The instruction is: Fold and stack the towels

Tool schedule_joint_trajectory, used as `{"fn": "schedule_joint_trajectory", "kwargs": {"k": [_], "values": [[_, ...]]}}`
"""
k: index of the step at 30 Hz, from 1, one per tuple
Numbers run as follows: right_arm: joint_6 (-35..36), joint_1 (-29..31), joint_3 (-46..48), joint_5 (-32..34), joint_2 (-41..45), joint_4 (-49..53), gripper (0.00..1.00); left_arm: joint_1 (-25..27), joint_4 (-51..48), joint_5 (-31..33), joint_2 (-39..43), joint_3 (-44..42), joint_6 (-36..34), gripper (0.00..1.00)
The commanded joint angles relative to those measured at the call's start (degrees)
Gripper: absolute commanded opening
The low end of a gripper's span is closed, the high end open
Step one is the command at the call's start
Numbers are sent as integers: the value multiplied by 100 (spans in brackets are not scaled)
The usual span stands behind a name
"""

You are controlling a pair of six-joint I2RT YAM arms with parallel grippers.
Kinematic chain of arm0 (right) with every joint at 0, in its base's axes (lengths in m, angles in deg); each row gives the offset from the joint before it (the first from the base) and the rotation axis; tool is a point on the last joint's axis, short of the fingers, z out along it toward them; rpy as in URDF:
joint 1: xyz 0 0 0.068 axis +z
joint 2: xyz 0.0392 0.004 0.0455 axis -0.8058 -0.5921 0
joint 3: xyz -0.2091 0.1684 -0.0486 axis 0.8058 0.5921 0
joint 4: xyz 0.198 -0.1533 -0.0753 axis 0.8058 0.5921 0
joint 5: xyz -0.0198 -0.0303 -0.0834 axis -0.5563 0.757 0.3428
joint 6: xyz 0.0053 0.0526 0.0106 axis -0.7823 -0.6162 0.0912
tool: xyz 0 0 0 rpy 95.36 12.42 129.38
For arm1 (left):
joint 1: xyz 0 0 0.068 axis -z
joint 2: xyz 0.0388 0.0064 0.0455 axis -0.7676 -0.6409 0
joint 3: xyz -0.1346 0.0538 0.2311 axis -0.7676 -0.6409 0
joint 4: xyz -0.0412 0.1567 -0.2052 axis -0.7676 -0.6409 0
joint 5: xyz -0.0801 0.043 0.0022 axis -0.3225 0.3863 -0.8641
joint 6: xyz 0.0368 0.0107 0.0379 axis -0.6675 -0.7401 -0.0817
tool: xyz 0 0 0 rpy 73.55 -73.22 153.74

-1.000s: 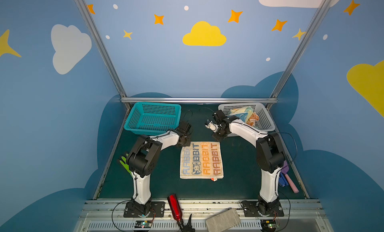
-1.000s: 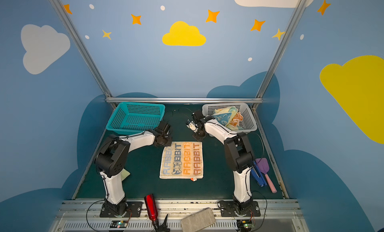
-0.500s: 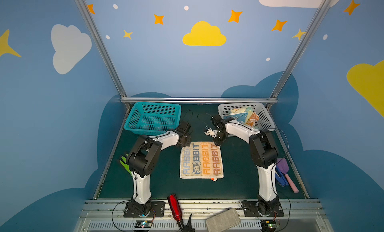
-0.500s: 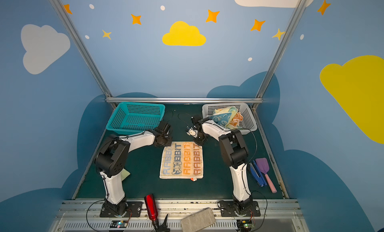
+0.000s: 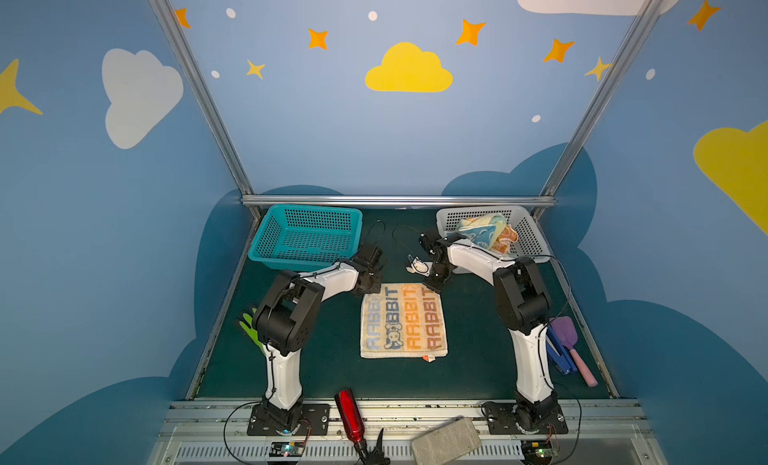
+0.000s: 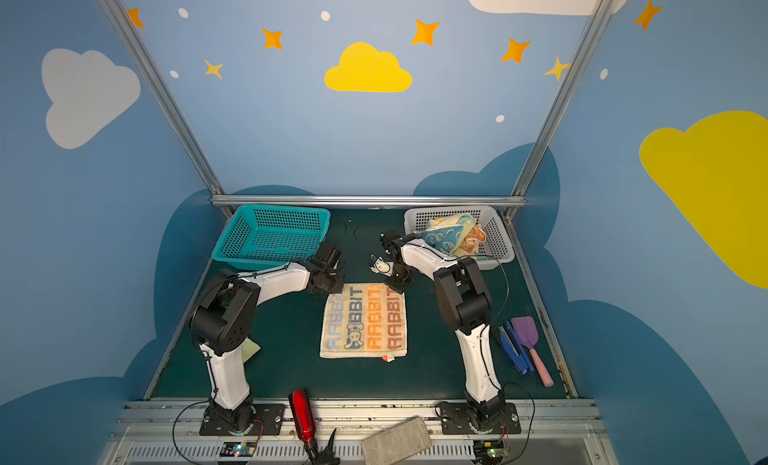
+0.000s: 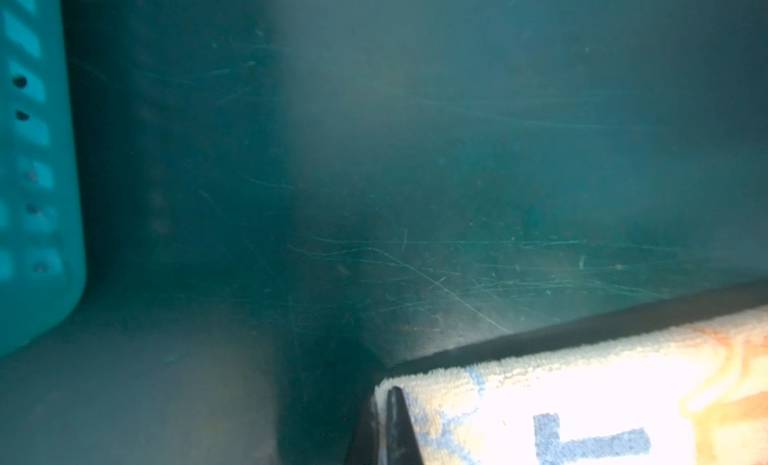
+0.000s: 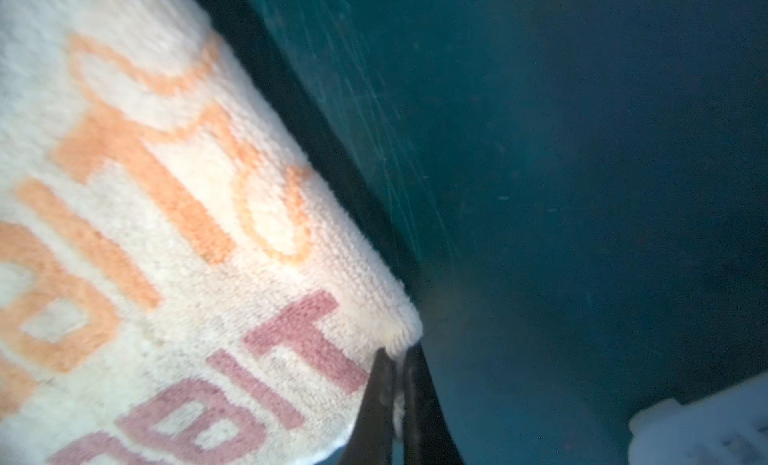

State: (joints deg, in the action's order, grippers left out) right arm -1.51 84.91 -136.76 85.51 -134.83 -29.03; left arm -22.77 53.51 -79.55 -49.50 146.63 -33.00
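Note:
A cream towel with RABBIT letters [image 5: 402, 321] [image 6: 364, 322] lies spread flat on the green mat in both top views. My left gripper [image 5: 371, 287] [image 7: 383, 396] is shut on its far left corner; the cream cloth [image 7: 582, 400] is pinched between the dark fingers. At the far right corner my right gripper [image 5: 432, 285] [image 8: 397, 357] is shut on the cloth [image 8: 166, 234] too, with its tip pinched. Several more towels [image 5: 486, 233] [image 6: 453, 234], blue, pale yellow and orange, lie crumpled in the white basket [image 5: 528, 238].
A teal basket [image 5: 307, 238] [image 7: 33, 172] stands at the back left, close to my left wrist. A green glove [image 5: 249, 325] lies by the left arm. A blue stapler [image 5: 559, 355] and purple spatula [image 5: 567, 338] lie at the right edge. A red bottle [image 5: 349, 413] and grey block [image 5: 446, 442] sit on the front rail.
My right gripper came down from near the white basket to the towel's far right corner and shut on it. The left gripper kept its grip on the far left corner.

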Motion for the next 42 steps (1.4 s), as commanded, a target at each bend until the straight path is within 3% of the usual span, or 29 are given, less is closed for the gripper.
{"fn": "schedule_joint_trajectory", "kwargs": {"k": [1, 15, 26, 34, 42], "values": [[16, -37, -60, -108, -119, 137, 0, 14, -548, -137, -30, -174, -141, 4], [-319, -89, 590, -164, 1372, -711, 0, 200, 139, 327, 1357, -568, -745, 4], [-415, -206, 919, -9, 1652, -1296, 0, 180, 727, 1012, 1726, -871, -1251, 4], [-526, -290, 1317, -310, 2132, -1285, 0, 220, 838, 580, 2425, -1365, -1243, 4], [-879, -283, 1498, -239, 2520, -949, 0, 528, 650, 605, 2766, -1659, -994, 4]]}}
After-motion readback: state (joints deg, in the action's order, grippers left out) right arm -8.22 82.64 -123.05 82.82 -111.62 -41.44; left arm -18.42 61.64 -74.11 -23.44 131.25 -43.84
